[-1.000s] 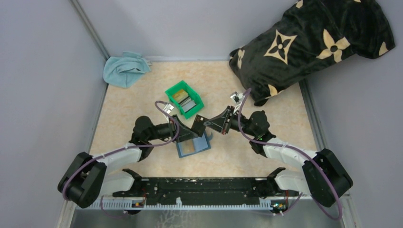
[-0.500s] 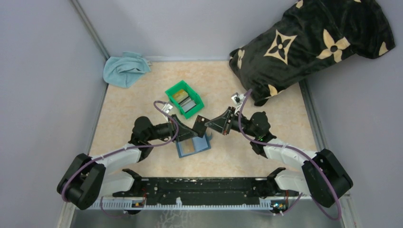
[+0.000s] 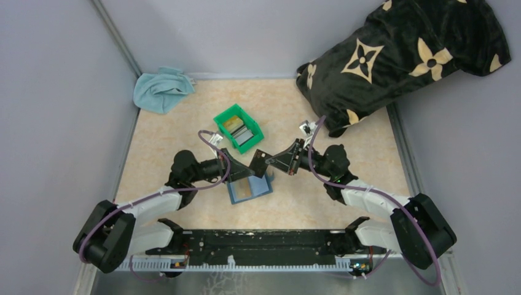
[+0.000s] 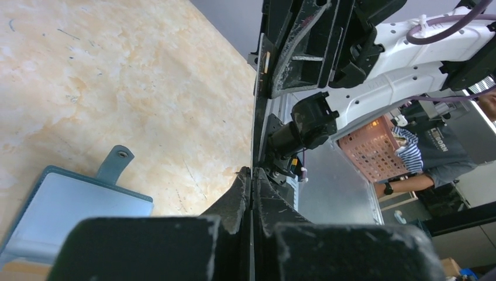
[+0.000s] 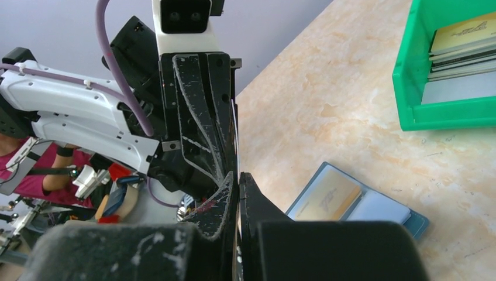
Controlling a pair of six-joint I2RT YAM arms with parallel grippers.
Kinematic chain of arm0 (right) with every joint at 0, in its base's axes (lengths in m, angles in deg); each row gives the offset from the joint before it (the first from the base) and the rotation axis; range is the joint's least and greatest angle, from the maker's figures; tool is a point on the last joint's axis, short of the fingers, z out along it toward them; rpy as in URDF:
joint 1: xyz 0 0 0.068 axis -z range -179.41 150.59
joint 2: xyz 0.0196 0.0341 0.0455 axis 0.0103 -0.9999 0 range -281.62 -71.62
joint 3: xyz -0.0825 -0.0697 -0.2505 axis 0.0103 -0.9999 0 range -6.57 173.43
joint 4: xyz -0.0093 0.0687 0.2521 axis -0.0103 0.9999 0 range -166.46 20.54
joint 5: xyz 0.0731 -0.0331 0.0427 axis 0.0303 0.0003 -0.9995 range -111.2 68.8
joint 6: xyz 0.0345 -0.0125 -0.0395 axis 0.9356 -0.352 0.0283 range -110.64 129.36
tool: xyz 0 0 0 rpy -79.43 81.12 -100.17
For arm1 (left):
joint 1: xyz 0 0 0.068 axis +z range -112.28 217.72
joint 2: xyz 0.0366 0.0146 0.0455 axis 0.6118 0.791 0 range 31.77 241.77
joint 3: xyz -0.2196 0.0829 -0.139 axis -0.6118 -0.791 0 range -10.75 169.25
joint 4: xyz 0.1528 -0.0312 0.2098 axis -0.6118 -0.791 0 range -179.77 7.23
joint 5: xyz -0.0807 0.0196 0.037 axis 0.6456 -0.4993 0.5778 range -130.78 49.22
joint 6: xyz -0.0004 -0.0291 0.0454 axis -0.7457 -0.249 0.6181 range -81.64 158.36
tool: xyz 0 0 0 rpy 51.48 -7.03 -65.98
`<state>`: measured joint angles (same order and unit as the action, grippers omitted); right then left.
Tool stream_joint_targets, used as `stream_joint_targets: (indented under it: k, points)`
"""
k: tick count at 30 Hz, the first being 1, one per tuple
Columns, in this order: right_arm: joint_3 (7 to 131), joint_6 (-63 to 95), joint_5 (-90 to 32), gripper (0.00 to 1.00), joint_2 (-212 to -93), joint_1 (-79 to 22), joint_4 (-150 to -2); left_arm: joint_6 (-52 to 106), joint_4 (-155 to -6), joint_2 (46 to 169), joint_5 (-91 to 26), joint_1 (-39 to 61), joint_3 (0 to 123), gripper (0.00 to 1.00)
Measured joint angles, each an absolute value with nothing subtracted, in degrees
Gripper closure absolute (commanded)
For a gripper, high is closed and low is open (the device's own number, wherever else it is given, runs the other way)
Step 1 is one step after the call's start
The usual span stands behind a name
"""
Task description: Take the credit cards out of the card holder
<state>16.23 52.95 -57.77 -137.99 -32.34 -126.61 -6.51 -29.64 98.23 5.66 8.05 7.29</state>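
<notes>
The teal-blue card holder (image 3: 250, 189) lies open on the table with a tan card (image 3: 242, 191) in its left slot. It also shows in the right wrist view (image 5: 383, 209) with the tan card (image 5: 327, 199), and in the left wrist view (image 4: 64, 205). A dark credit card (image 3: 258, 163) hangs well above the holder, held edge-on between both grippers. My left gripper (image 3: 247, 168) (image 4: 252, 171) is shut on its left edge. My right gripper (image 3: 268, 161) (image 5: 238, 174) is shut on its right edge.
A green bin (image 3: 222, 118) (image 5: 444, 114) behind the holder contains stacked cards (image 5: 462, 47). A light blue cloth (image 3: 161, 89) lies at the back left. A black patterned cushion (image 3: 399, 55) fills the back right. Grey walls close in the table.
The left gripper has shut, so both grippers are now closed on the dark card above the open holder, with only a slight shift of the left arm.
</notes>
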Motion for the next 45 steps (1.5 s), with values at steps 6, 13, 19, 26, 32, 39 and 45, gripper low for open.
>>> stream_joint_targets:
  k: [6, 13, 19, 26, 32, 39, 45]
  points:
    - [16.23, 51.05, -55.61, 0.47, -137.88, -31.75, -123.22, -0.08, -41.86, 96.31, -1.14, 8.81, 10.87, 1.00]
    - [16.36, 45.98, -48.49, 0.48, -136.20, -30.98, -112.60, 8.90, -60.22, 98.08, -13.23, 11.96, 24.84, 1.00]
    - [16.36, 43.73, -45.78, 0.50, -136.81, -30.65, -108.40, 8.88, -69.53, 108.13, -13.23, 19.83, 35.70, 1.00]
    - [16.34, 42.39, -43.92, 0.50, -137.53, -30.61, -106.87, 9.84, -82.32, 125.79, -3.02, 25.33, 49.89, 1.00]
    - [16.34, 41.41, -43.37, 0.50, -137.53, -30.61, -106.08, 12.93, -93.58, 134.29, -1.34, 27.02, 60.20, 1.00]
    - [16.34, 40.84, -43.28, 0.51, -138.08, -30.61, -105.41, 17.52, -104.31, 138.99, -2.67, 30.25, 69.34, 1.00]
    - [16.34, 40.86, -43.28, 0.51, -140.31, -30.61, -105.54, 20.53, -111.11, 144.46, -2.80, 31.24, 74.13, 1.00]
